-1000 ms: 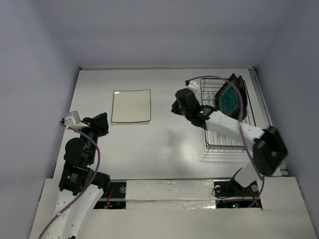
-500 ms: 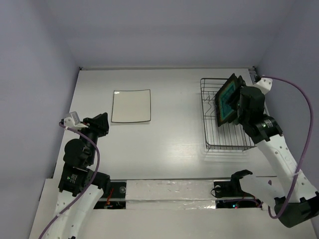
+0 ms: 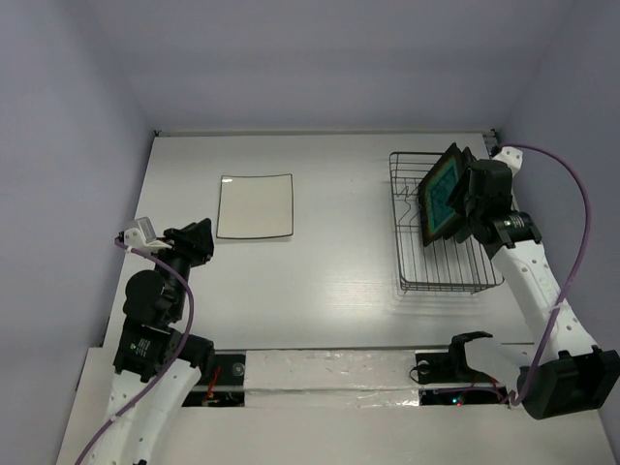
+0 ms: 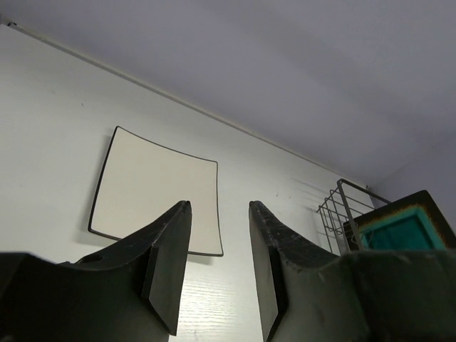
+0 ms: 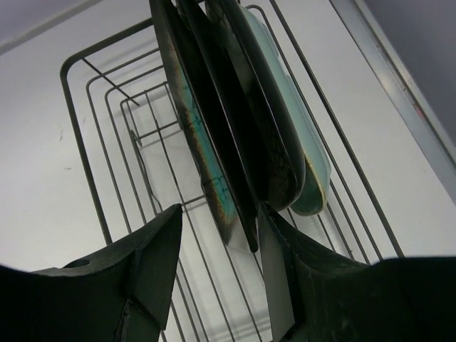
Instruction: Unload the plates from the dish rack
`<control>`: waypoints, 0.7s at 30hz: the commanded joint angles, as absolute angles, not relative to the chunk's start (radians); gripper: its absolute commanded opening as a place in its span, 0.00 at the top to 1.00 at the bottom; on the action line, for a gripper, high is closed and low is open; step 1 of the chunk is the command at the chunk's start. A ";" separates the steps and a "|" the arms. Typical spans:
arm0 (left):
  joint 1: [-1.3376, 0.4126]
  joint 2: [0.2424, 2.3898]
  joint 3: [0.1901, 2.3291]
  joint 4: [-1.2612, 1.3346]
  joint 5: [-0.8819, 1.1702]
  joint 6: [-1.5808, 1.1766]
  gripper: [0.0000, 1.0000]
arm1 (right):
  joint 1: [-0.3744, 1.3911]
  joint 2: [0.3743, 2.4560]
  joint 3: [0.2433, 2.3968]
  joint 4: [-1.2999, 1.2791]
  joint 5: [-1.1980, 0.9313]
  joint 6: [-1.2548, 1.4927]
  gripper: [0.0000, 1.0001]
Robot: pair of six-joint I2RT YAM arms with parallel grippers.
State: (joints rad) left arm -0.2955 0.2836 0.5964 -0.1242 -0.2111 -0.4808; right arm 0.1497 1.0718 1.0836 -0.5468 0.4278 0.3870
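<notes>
Right gripper (image 5: 219, 212) is at the lower edges of the racked plates, jaws apart, nothing clamped. In the wrist view, the edges of the teal plate (image 5: 206, 167) and the black plate (image 5: 267, 135) line up with the gap between the fingers (image 5: 153, 267). Can't tell if either finger touches a plate. Mint-green plate (image 5: 311, 153) sits just outside that gap, beyond the black one.

All three stand on edge, packed side by side and leaning, in the far half of the dish rack (image 3: 441, 273). The teal face looks toward the left side of the worktop (image 3: 329, 271). The rack is on the right side of the worktop, long axis running near to far.

Right arm (image 3: 531, 281) rises from its base at the near right corner and runs along the outer right side of the rack. Its wrist is bent in toward the plates from the right.

White plate (image 3: 255, 205) lies flat on the worktop, left of centre, well apart from the rack.

Left gripper (image 4: 219, 206) is released, jaws apart with nothing between them, aimed over the white plate. From above it hangs near that plate's near-left corner, not touching. Left arm (image 3: 155, 305) is folded close to its base at the near left edge, elbow bent, wrist pointing toward the far wall.
</notes>
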 commanded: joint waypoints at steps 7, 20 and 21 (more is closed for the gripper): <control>-0.302 0.288 0.595 -0.081 -0.207 -0.476 0.65 | 0.132 1.083 1.092 -0.509 0.397 0.364 0.46; -0.302 0.284 0.595 -0.084 -0.207 -0.476 0.64 | 0.132 1.089 1.074 -0.469 0.301 0.360 0.53; -0.302 0.282 0.595 -0.084 -0.207 -0.477 0.64 | 0.132 1.092 1.075 -0.471 0.296 0.359 0.54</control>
State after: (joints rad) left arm -0.2955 0.2836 0.5964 -0.1242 -0.2111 -0.4808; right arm 0.1368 1.0946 1.0801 -0.5362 0.3504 0.3691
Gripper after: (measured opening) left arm 0.353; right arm 0.472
